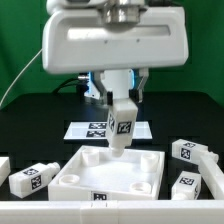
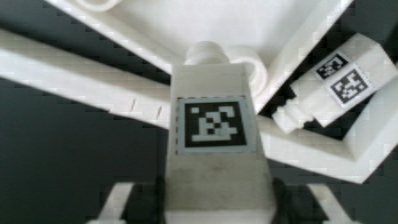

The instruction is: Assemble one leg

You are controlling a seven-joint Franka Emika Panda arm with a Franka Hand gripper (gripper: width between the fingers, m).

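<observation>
Plain green backdrop (image 1: 22, 40) behind; matte black tabletop (image 1: 30, 135) below; light bright, even, shadows soft.

leg (image 1: 122, 125): was above tray (image 1: 70, 172), toward its rear
marker board (image 1: 85, 130): lay behind tray on desk (image 1: 30, 120)
spare legs (image 1: 30, 179): flanked tray, both sides

Your arm hangs vertical, wrist straight down; your gripper (image 1: 122, 100) points downward, clamped on the leg (image 1: 122, 128), lifted.

White plastic, matt black table (image 1: 30, 120)
The leg (image 1: 122, 127) and the tray (image 1: 84, 172) below the gripper (image 1: 123, 98) look smooth and faintly glossy.
</observation>
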